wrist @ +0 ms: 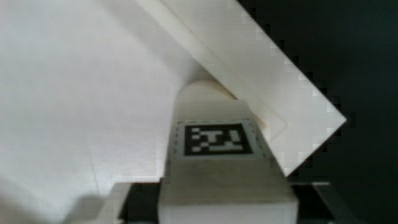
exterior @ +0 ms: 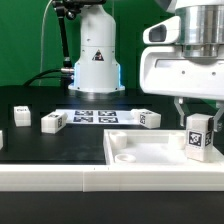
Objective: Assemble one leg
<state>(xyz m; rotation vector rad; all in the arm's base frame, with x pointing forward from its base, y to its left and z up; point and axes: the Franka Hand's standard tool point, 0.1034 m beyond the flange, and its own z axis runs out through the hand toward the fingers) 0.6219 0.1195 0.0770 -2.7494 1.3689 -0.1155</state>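
My gripper [exterior: 197, 118] is shut on a leg [exterior: 197, 136], a small white block with a black-and-white tag on its face. I hold it upright over the right corner of the white square panel [exterior: 150, 152]. In the wrist view the leg [wrist: 217, 140] fills the space between my dark fingers [wrist: 146, 200], with its far end at the panel's corner [wrist: 267, 70]. I cannot tell whether the leg touches the panel. Other legs lie loose on the black table: one [exterior: 52, 121] at the exterior view's left edge, two more left of the middle, one just right of the middle.
The marker board [exterior: 97, 116] lies flat behind the panel. The robot's white base [exterior: 97, 60] stands at the back before a green wall. A white ledge [exterior: 100, 176] runs along the front of the table.
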